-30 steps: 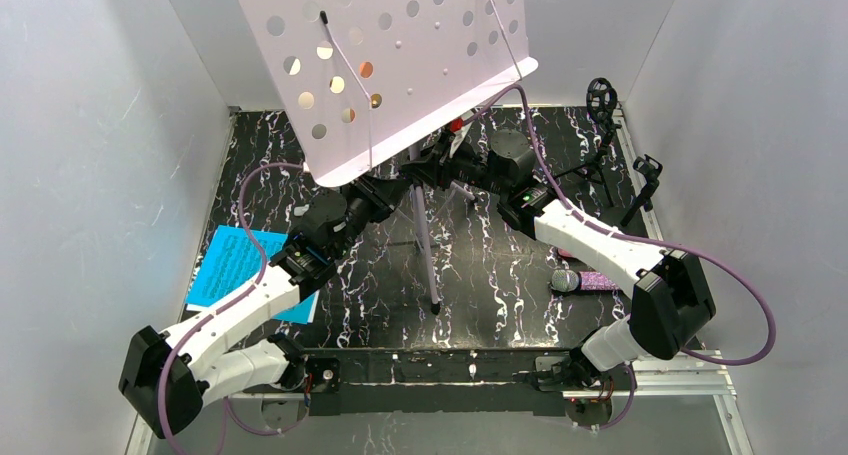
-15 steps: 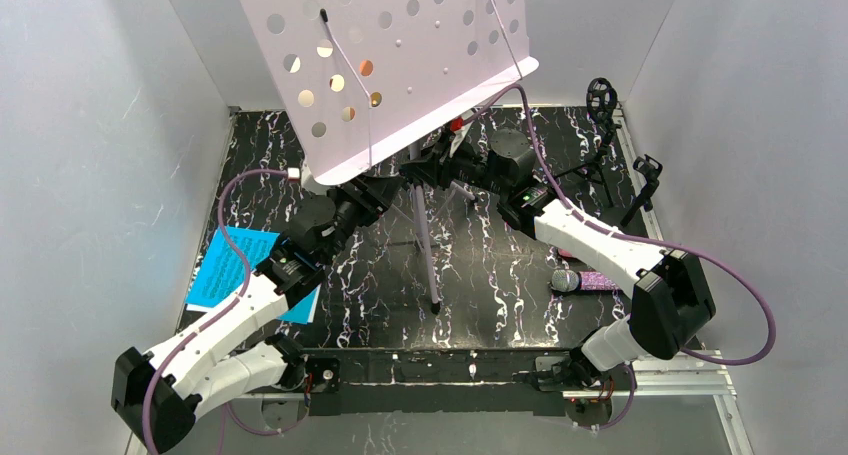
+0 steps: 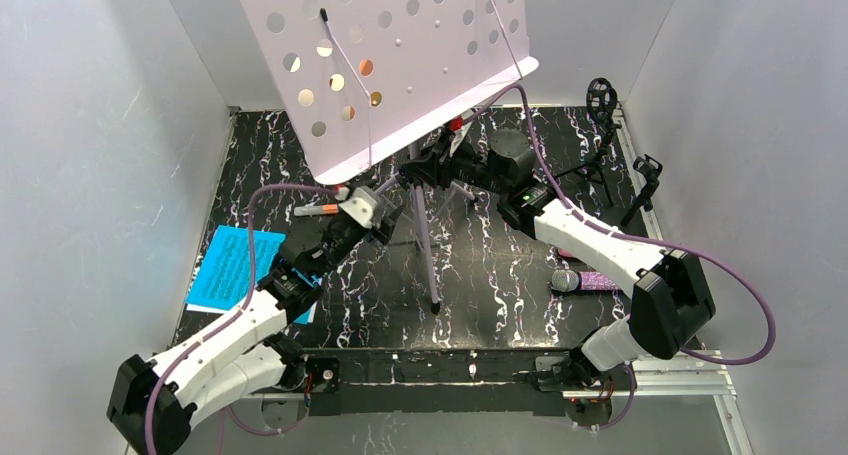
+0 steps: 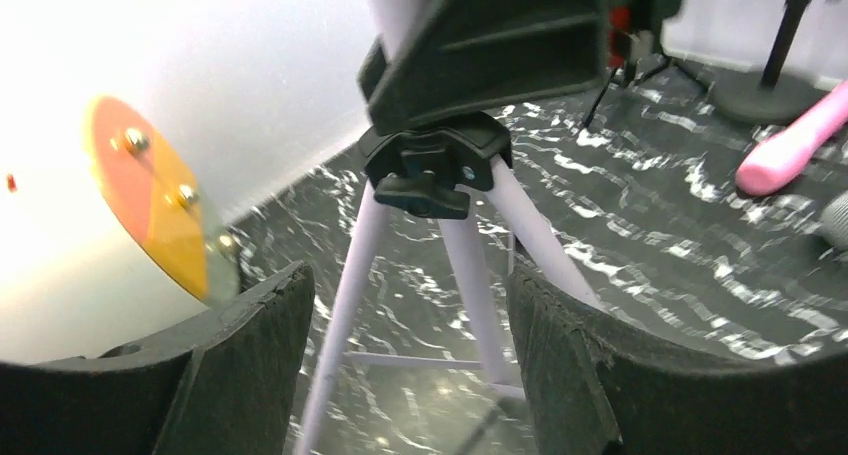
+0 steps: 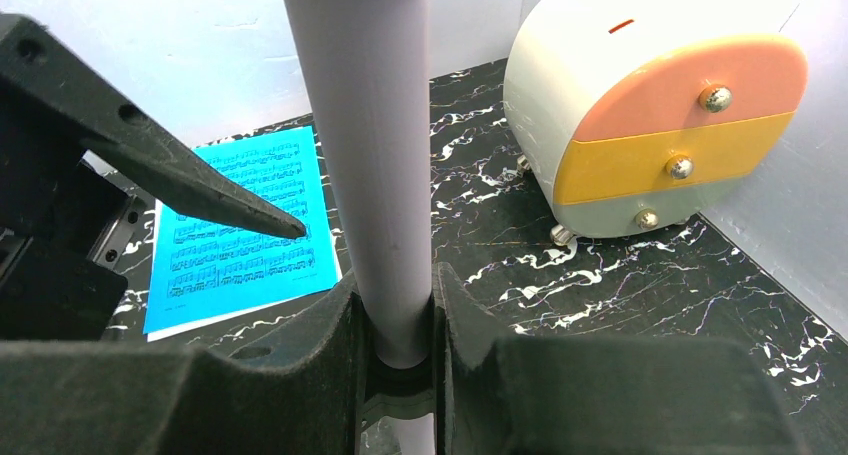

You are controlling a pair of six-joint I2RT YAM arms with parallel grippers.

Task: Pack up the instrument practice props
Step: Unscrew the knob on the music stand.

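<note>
We find the right pincer [image 5: 395, 320] clamped on the lilac music rack [image 5: 360, 125] at its pole, and the left pincer [image 4: 410, 315] open and empty. We advise holding the pole plumb while the left slackens the hub knob [image 4: 425, 187].

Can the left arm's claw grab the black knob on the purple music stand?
Probably yes. The left claw is open, and the music stand has its black knob straight ahead of it, with nothing between them.
</note>
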